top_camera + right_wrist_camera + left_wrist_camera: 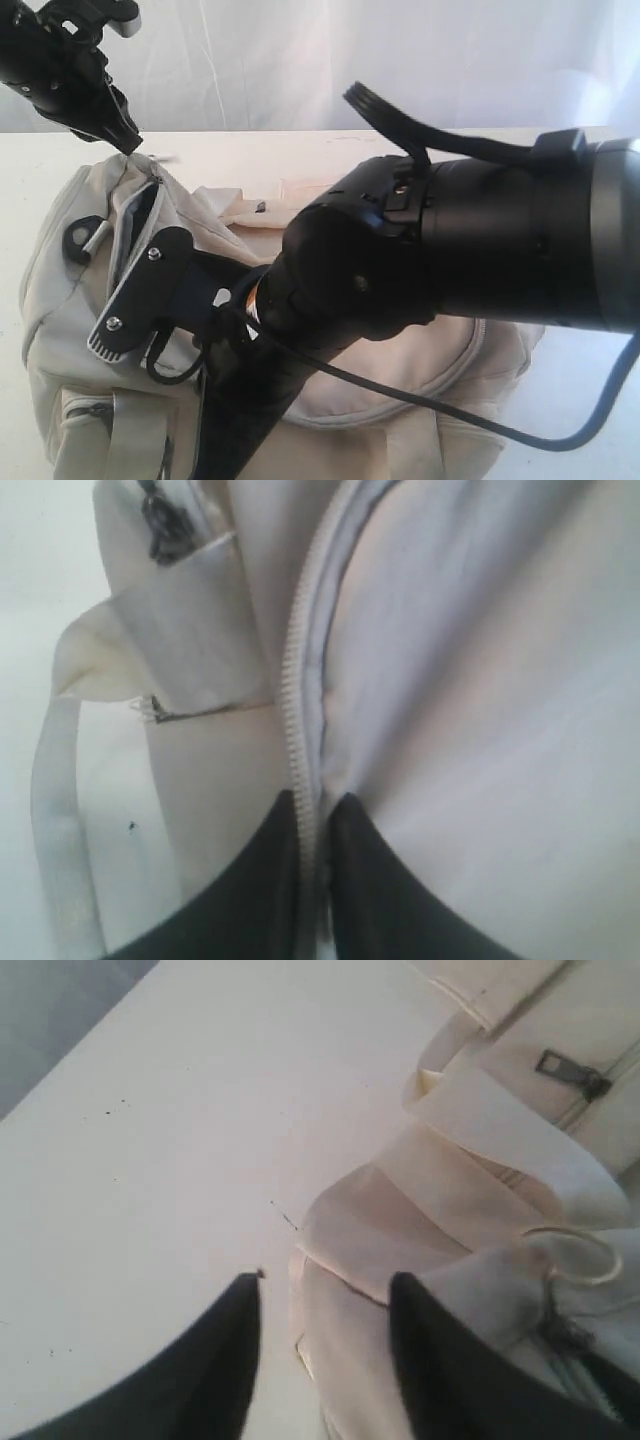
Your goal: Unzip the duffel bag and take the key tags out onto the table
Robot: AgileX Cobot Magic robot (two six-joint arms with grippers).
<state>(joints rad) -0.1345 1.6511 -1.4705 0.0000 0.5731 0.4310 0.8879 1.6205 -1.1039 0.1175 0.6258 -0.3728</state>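
1. While the large cream-beige fabric duffel bag [55, 300] lies on the wide plain white table [250, 150], both black arms are at its zipped top.
2. Up at the bag's end, the left gripper [328, 1285] hangs over a raised peak of fabric, just beside a thin pale ring [85, 235].
3. Its two dark fingers [235, 1360] are spread apart. Bare tabletop and a folded edge of the bag show in the gap, and nothing is pinched between them.
4. Whether the fingertips touch the fabric cannot be told.
5. Near that gripper, a pale webbing strap [510, 1130] loops across the bag, the thin pale ring [570, 1255] stands up from crumpled cloth, and a small dark zip pull [570, 1072] lies on a closed side seam.
6. Across the bag's top reaches the right gripper [315, 802], its thick black arm filling much of the exterior view.
7. Its fingers [265, 890] stand close together, with the pale zip line [298, 680] running straight into the narrow slit between them, so they appear to pinch the zip edge.
8. Beside the left gripper, a short stretch of the zip gapes and shows dark lining [145, 215].
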